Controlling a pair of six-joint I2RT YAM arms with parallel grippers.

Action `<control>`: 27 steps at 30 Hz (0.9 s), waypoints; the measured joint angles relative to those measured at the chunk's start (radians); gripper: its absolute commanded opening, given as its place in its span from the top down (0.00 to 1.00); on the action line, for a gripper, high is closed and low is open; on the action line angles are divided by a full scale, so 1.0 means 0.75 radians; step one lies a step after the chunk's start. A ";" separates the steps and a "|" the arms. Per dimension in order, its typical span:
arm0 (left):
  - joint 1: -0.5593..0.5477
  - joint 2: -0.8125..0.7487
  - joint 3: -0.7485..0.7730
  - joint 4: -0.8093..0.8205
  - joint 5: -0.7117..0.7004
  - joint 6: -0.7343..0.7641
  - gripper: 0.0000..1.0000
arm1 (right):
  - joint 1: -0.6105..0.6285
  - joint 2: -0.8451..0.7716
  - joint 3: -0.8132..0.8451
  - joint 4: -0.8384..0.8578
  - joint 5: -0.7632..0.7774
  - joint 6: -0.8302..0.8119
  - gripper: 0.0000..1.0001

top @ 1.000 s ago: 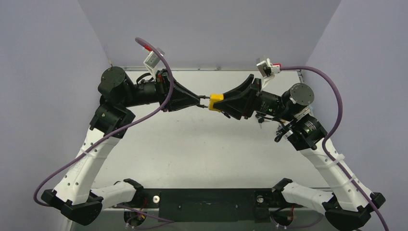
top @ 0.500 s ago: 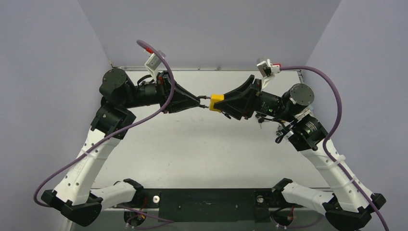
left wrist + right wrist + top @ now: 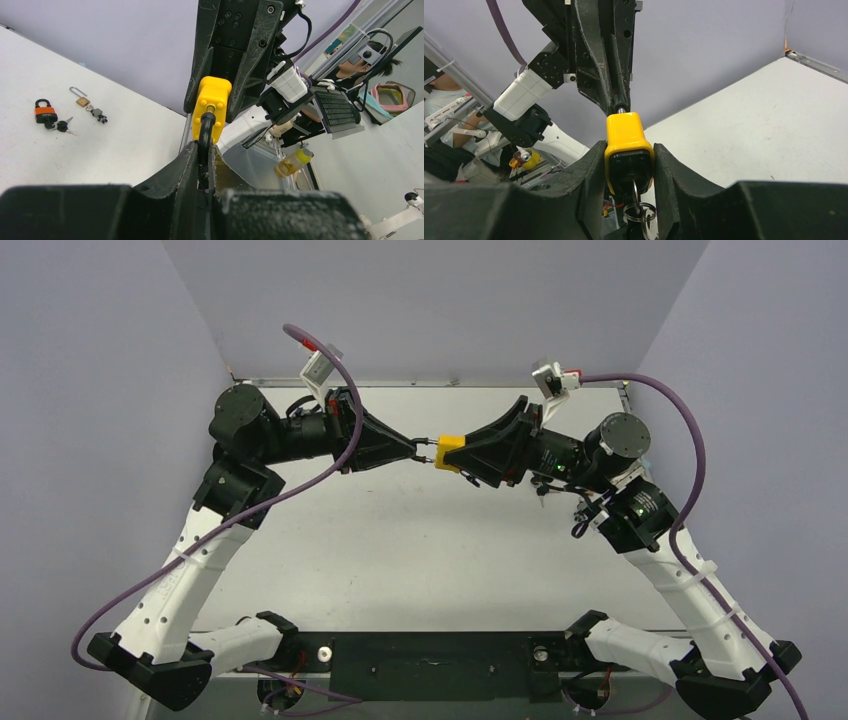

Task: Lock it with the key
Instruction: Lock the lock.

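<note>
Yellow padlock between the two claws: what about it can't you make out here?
- Key: right wrist view; blade hidden inside the yellow padlock; whatever hangs on its ring is cut by the bottom edge.
- Shackle: left wrist view; the left claw covers its bend.
- Top view: padlock too small to tell whether it is locked.

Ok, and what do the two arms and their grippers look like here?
They match. The left arm and right arm have white lower links with small holes, then black joints and housings. The left gripper and right gripper are black wedges tapering to narrow tips. A purple cable runs along each arm.
</note>
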 measured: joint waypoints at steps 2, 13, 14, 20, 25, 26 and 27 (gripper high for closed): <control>0.003 0.000 -0.015 0.023 -0.001 -0.009 1.00 | 0.001 0.008 0.000 0.001 0.010 0.015 1.00; 0.025 -0.017 -0.070 0.084 -0.056 -0.023 1.00 | 0.025 0.053 0.000 0.013 0.092 0.094 1.00; 0.025 -0.021 -0.073 0.092 -0.068 -0.023 1.00 | 0.028 0.061 0.000 0.020 0.101 0.099 1.00; 0.023 -0.032 -0.081 0.120 -0.104 -0.015 1.00 | 0.047 0.083 0.000 0.067 0.124 0.154 1.00; 0.021 -0.031 -0.104 0.130 -0.142 -0.016 1.00 | 0.056 0.105 0.004 0.065 0.163 0.159 1.00; 0.019 -0.031 -0.113 0.139 -0.151 -0.022 1.00 | 0.060 0.105 0.006 0.054 0.176 0.154 1.00; 0.017 -0.031 -0.121 0.146 -0.157 -0.027 1.00 | 0.062 0.105 0.010 0.043 0.187 0.149 1.00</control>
